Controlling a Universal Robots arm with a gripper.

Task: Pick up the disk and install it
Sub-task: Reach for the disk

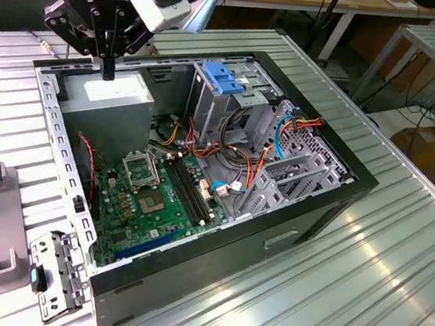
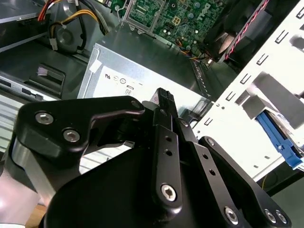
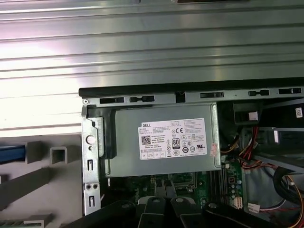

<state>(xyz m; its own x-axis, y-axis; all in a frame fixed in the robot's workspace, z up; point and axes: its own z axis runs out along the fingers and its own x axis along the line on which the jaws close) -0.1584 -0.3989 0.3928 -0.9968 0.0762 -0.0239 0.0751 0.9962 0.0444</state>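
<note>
While the tool hangs closed and empty over the power supply, white sticker with print on top, the disk looks to be that blue-railed piece beyond the case wall, out on the bench toward the exterior view's left; long axis can't tell.

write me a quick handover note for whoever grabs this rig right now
Claw: shut, holding nothing, hanging over the grey power box in the open computer case, at the exterior view's left.
Disk: not in the claw. In the first wrist view a blue strip lies by the grey holder outside the case. It may be the disk's rail, but I cannot tell.
Done: nothing that shows.
Left: the whole job, both pick-up and install.
</note>
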